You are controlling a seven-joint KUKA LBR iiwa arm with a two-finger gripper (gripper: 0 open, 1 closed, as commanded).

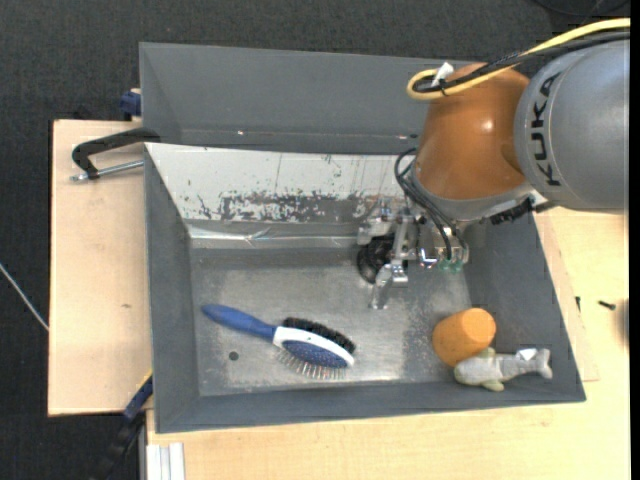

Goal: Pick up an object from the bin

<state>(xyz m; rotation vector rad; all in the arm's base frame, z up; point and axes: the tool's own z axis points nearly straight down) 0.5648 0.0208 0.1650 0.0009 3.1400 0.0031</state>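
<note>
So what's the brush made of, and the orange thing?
The brush looks like hard plastic: smooth blue and white with a slight shine, and dark bristles. The orange thing may be foam or soft plastic. It looks dull and rounded, but it's hard to be sure.

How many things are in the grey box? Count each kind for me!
Hairbrush, blue and white: 1
Orange round thing: 1
Pale grey toy animal: 1
Total: 3
</note>
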